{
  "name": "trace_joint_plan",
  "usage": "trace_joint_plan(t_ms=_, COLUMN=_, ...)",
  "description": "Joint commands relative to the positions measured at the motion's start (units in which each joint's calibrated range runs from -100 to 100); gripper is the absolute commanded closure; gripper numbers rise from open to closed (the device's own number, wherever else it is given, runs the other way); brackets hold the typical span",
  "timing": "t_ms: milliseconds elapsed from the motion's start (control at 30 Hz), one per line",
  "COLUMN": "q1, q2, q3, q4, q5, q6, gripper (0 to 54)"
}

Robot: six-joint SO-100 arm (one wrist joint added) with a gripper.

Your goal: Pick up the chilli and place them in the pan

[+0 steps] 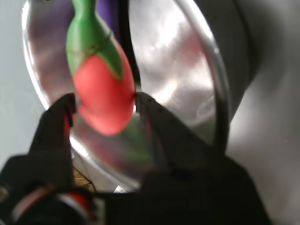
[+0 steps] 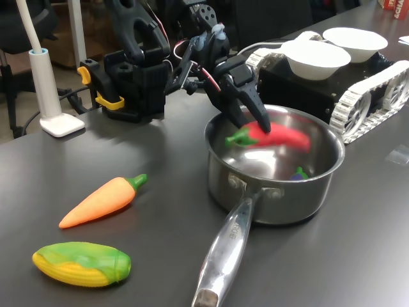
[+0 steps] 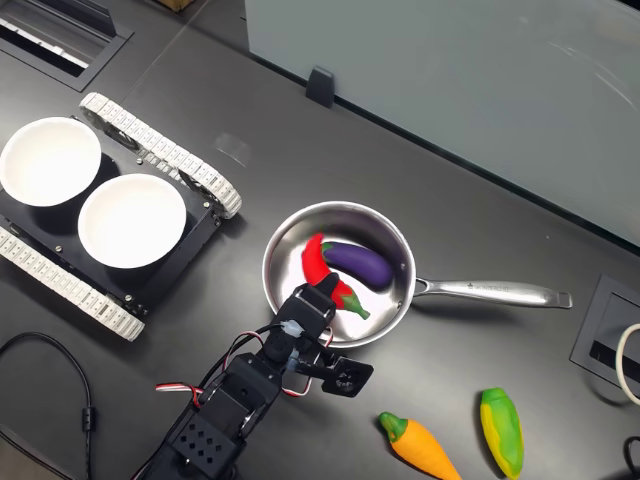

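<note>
My tool [image 1: 104, 104] sits over the pan [image 2: 275, 192], its jaws closed on the chilli [image 1: 103, 93], which is held up above a purple eggplant [image 3: 357, 263].

The first exterior view looks low across the table; the second exterior view looks straight down. Both share the shiny steel long-handled saucepan [image 2: 275, 192] [image 3: 290, 245], which the wrist view sees close up.
</note>
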State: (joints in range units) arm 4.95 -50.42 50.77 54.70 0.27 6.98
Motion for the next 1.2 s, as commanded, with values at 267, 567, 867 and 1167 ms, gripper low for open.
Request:
trace_joint_plan(t_ms=267, q1=-0.59, q2=-6.14, q3=-2.38, q4=-2.03, q5=-0.54, q6=0.75, gripper=20.9)
trace_joint_plan(t_ms=567, q1=0.21, q2=-9.34, q3=-1.38, q4=-1.78, q5=-2.25, q6=0.75, gripper=12.8)
trace_joint_plan(t_ms=867, q1=2.62, q2=-13.81, q3=-4.56, q4=-1.86, q5=-2.64, q6=0.75, gripper=14.3)
trace_joint_plan(t_ms=1167, q1=1.82, q2=-17.95, q3=-12.65, q4=2.75, q5=-1.27, q6=0.75, gripper=25.7)
